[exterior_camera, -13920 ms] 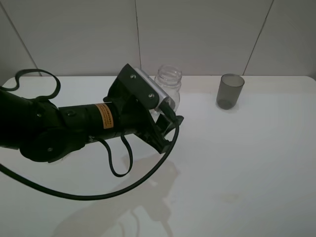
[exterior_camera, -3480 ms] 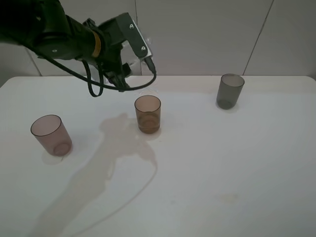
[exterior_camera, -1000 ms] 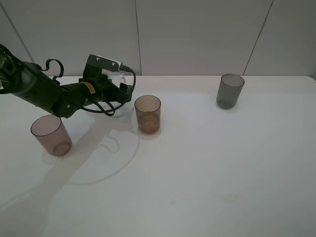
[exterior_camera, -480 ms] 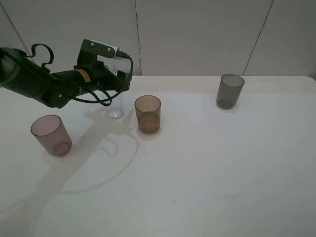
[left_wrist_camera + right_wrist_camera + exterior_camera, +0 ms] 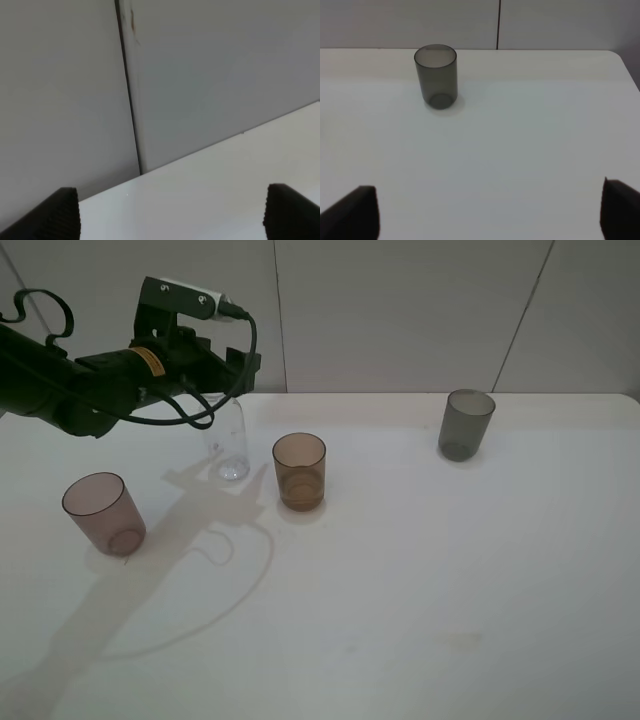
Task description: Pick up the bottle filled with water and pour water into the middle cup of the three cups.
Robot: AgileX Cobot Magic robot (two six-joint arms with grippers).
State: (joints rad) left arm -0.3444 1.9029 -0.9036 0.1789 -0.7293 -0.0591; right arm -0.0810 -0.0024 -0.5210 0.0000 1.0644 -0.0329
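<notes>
Exterior high view: the left end effector (image 5: 228, 368) has been lifted clear of the bottle (image 5: 231, 440) and drawn back toward the wall, where half a second earlier it was seen just above the neck and a second earlier it was wrapped around the bottle low over the bench (image 5: 420, 570). The bottle is now left standing upright on the bench, just beside the middle cup (image 5: 300, 471) on the side of the left arm, with nothing touching it. In the left wrist view the two dark fingertips (image 5: 59, 215) are seen far apart at the frame corners, with only wall and bench between them, so the left end effector is spread wide and holds nothing.

A darker band is seen in the lower part of the amber middle cup; it is judged, not certainly, to be poured water. The pinkish cup (image 5: 104, 513) and the grey cup (image 5: 466, 424) stand well apart on either side, untouched.

The right end effector (image 5: 490, 210) is shown by the right wrist view with fingertips wide apart and empty, facing the grey cup.

From this release, the pour is judged to be finished, with only the left arm's retreat remaining.
</notes>
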